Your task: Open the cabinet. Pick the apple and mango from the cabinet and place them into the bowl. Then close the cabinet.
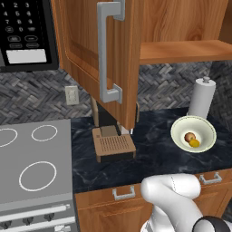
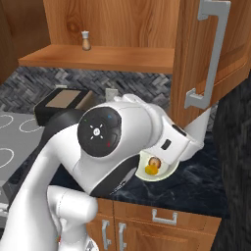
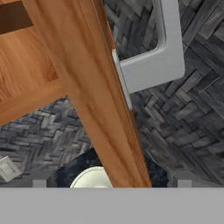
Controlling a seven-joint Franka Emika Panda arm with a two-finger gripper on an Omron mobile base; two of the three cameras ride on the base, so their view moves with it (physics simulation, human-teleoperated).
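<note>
- Gripper (image 3: 111, 183) looked along the edge of the open cabinet door (image 3: 94, 94); its two light grey tips stood well apart at the bottom of the hand view, one on each side of the door edge, so I judged it wide and holding nothing.
- I saw the grey bar handle (image 3: 159, 61) of that door just beside the edge, on the right.
- I saw the cabinet (image 1: 181, 27) open, with its wooden shelf (image 1: 183, 50) in plain sight.
- On the shelf in the right base view stood a small shaker (image 2: 86, 40).
- I found the bowl (image 1: 193, 133) on the dark counter (image 1: 154, 136), with the apple (image 1: 189, 137) and the mango (image 1: 194, 143) inside it, touching each other.
- Behind the bowl stood a paper towel roll (image 1: 202, 97).
- A coffee machine was on the counter under the left door, beside the stove (image 1: 34, 165).
</note>
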